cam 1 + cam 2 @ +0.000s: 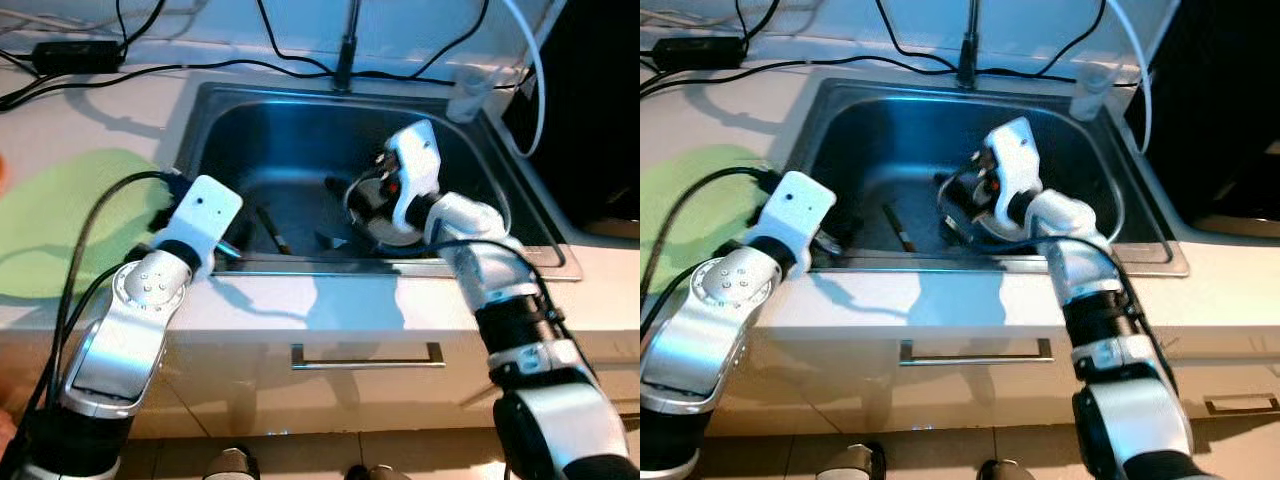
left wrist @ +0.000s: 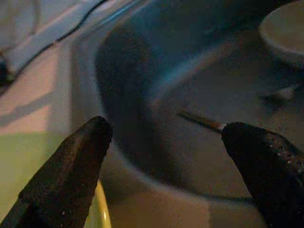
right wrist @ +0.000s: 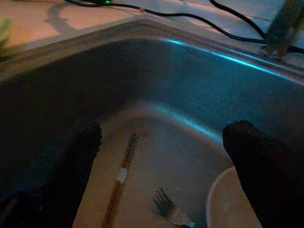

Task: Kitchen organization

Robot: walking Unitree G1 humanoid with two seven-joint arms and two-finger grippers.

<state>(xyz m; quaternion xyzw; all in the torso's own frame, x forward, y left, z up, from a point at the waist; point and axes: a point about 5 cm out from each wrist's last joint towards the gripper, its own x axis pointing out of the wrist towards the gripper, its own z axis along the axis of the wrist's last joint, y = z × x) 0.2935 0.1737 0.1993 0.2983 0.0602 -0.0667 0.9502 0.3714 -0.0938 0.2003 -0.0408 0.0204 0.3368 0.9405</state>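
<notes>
sink (image 1: 215,110) basin holds the open right end effector (image 3: 161,142); left end effector (image 2: 166,142) open at its near rim.

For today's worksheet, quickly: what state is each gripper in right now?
Left gripper: open, holding nothing, at the steel sink's near left edge.
Right gripper: open, holding nothing, inside the sink.

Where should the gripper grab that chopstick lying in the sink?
Grip the chopstick near its middle, by the pale band, coming straight down with the right gripper. It lies flat on the sink floor, so the open fingers should straddle its thin shaft crosswise.
</notes>
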